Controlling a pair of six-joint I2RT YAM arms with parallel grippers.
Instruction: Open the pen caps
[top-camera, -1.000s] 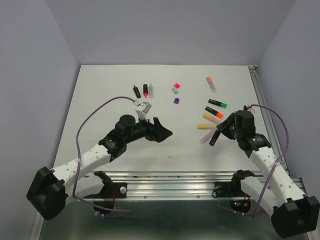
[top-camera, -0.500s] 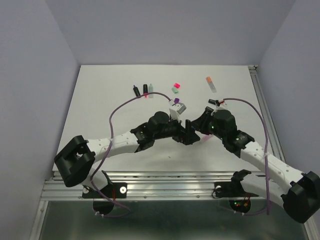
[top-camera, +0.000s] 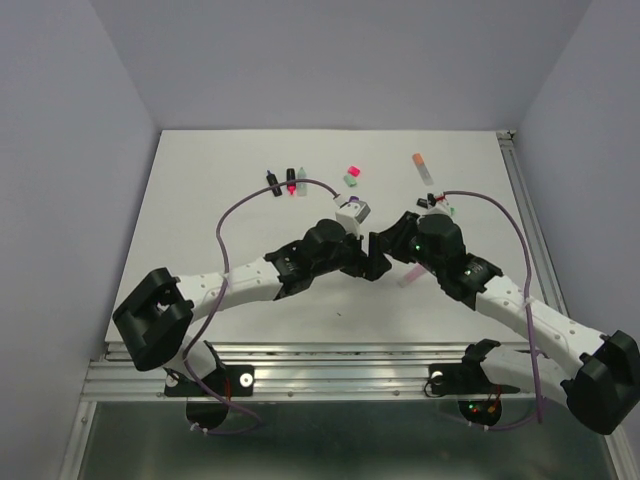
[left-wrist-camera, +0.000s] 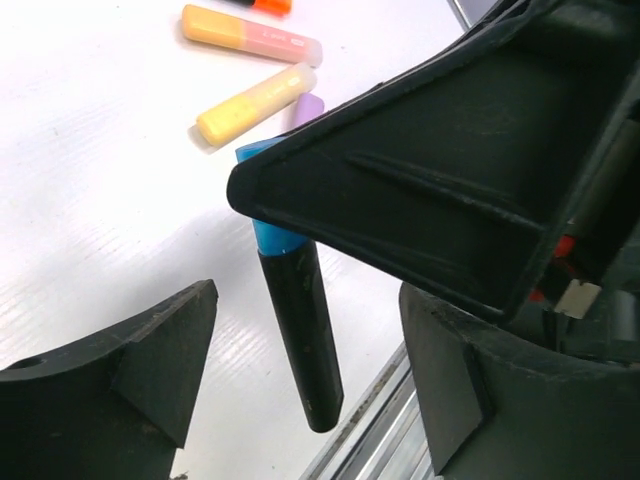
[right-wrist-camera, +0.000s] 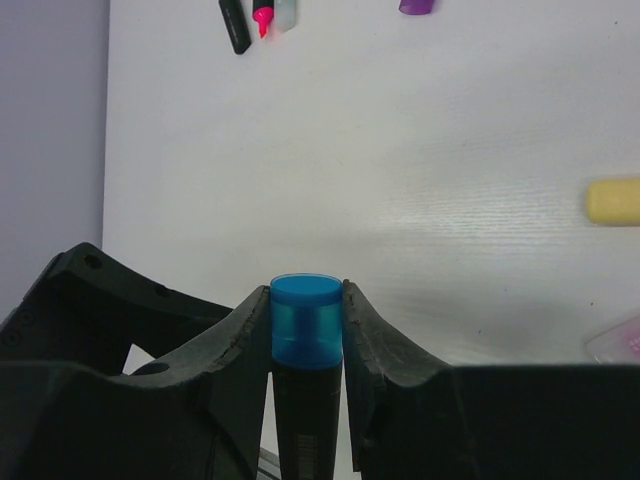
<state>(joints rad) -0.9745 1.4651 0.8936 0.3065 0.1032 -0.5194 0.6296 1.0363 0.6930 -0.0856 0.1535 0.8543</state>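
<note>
Blue-capped pen (right-wrist-camera: 306, 375) between clamped right jaws

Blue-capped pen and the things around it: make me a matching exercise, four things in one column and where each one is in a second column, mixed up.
Things
1. blue cap
2. black barrel
3. purple cap
4. yellow pen

Places
a. lying on the table beside a lilac pen
b. pinched by the right gripper
c. loose on the table, on no pen
d. between the fingers of the open left gripper, touching neither

Pairs: 1-b, 2-d, 3-c, 4-a
</note>
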